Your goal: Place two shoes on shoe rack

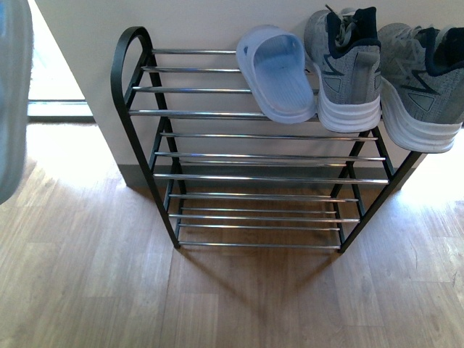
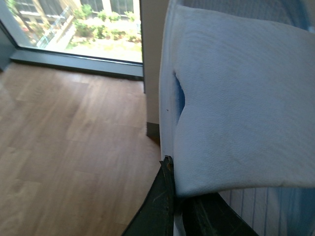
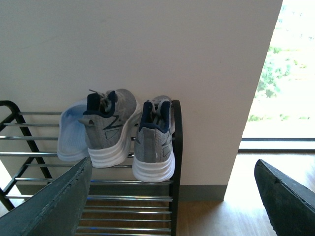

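**Three shoes on the top shelf, a fourth in the left gripper**

Front view: the shoe rack (image 1: 254, 156) stands against a pale wall on a wooden floor (image 1: 87, 275). On its top tier, toward the right end, sit one light blue slide sandal (image 1: 277, 72) and two grey sneakers (image 1: 348, 69) (image 1: 424, 83), side by side, heels toward the camera. The lower tiers hold nothing. At the far left edge a blurred pale blue shape (image 1: 13, 94) juts into the frame — it reads as the second sandal, held up close.

Left wrist view: the second slide sandal (image 2: 236, 108) fills most of the picture, its strap and sole pale blue. The left gripper (image 2: 173, 206) is clamped on its edge, dark fingers (image 2: 157, 206) pressed against it. Behind lie the floor and a window (image 2: 74, 24).

Right wrist view: the right gripper (image 3: 172, 196) hangs wide open and empty, its two dark fingers (image 3: 54, 201) well apart — facing the rack's right end, where the sneakers and sandal rest.
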Tool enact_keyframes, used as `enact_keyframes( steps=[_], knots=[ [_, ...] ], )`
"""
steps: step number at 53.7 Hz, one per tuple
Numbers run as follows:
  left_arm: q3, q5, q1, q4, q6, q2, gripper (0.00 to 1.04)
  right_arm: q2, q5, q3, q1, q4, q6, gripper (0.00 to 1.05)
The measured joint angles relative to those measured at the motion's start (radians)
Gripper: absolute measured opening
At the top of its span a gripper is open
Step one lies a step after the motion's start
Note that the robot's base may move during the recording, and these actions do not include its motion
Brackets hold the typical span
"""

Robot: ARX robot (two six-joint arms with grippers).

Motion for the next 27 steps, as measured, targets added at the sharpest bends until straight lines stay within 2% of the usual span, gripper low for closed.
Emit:
enact_keyframes(
  steps=[7,11,27],
  knots=[
    [0.247,0.097,-0.076,-0.076,-0.111,0.232,0.02,0.0,0.0,0.0,0.0,0.0,0.0,0.96],
    [0.369,0.115,-0.1,-0.115,-0.15,0.348,0.02,0.0,0.0,0.0,0.0,0.0,0.0,0.96],
    [0.716,0.229,-0.129,-0.27,-0.169,0.653,0.02,0.0,0.0,0.0,0.0,0.0,0.0,0.96]
  ],
)
